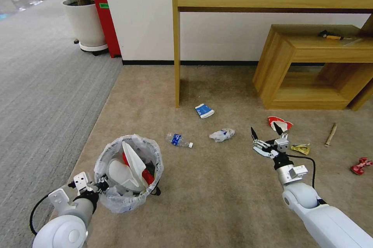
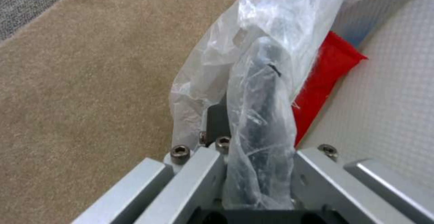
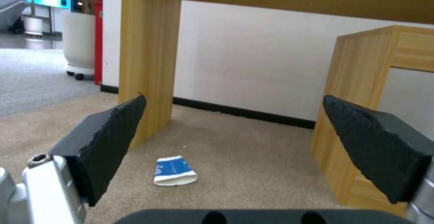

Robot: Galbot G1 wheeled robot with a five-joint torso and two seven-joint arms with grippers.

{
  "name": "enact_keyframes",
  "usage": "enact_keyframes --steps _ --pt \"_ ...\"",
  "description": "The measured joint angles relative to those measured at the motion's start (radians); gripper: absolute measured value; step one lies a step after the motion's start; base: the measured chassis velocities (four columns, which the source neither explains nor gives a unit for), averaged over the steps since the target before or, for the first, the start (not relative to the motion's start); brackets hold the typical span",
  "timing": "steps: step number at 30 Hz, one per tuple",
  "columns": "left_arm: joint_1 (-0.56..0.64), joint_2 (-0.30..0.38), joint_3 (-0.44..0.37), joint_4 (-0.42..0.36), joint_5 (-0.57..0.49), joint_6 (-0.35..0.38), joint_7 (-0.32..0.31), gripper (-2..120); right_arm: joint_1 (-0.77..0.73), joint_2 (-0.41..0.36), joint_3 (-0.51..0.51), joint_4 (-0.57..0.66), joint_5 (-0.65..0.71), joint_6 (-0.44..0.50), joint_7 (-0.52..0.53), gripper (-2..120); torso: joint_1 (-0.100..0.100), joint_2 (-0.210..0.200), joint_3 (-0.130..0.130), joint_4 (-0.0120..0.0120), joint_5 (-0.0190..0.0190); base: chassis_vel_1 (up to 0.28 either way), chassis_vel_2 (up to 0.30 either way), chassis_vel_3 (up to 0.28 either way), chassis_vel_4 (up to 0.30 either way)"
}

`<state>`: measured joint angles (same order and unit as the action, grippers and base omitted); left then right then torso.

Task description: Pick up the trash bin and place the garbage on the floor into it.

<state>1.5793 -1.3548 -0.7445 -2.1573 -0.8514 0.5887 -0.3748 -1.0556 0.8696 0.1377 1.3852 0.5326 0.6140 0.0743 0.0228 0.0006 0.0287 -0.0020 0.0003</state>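
Beige short-pile carpet floor spreads across my head view. My left claw sits low on the left, clamped on the rim of the small round black trash bin lined with crinkled whitish plastic; two white slippers and something red already lie inside. My right claw hangs out front on the right, jaws spread and holding nothing. Loose garbage lies around it: a torn red-and-white paper cup just beyond the tips, a yellow wrapper just beside the wrist, a crumpled white-and-blue wad off to its left, a clear plastic bottle with a blue label nearer the bin, a blue-and-white carton farther ahead, a wooden stick and a crushed red can to the right. I judge the right arm nearer all of these; the carton lies ahead of it.

Left wrist view: the claw's metal fingers pinch the black rim through the plastic bag, with a red scrap inside and carpet outside.

Right wrist view: two black pads stand wide apart. Between them, well ahead on the carpet, lies the carton, open end toward me, near the wooden leg of the light-oak tabletop.
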Motion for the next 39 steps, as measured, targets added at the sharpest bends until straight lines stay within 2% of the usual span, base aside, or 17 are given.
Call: enact_keyframes --steps 21,32,39 --pt "0.005 -0.002 -0.001 -0.003 0.000 0.001 -0.001 0 -0.003 0.004 0.001 -0.007 -0.022 0.004 0.000 100 0.000 0.000 0.000 0.0000 0.0000 0.053 0.052 -0.044 -0.046" --pt "0.003 -0.005 0.000 0.003 0.004 0.001 0.000 0 -0.006 0.007 0.002 -0.018 -0.028 0.018 -0.012 100 0.000 0.000 0.000 0.0002 -0.0003 0.137 0.131 -0.135 -0.146" --pt "-0.001 -0.009 0.003 0.011 0.005 0.000 0.001 0 0.000 0.008 -0.001 -0.022 -0.028 0.020 -0.017 100 0.000 0.000 0.000 0.0001 0.0002 0.038 0.041 -0.039 -0.030"
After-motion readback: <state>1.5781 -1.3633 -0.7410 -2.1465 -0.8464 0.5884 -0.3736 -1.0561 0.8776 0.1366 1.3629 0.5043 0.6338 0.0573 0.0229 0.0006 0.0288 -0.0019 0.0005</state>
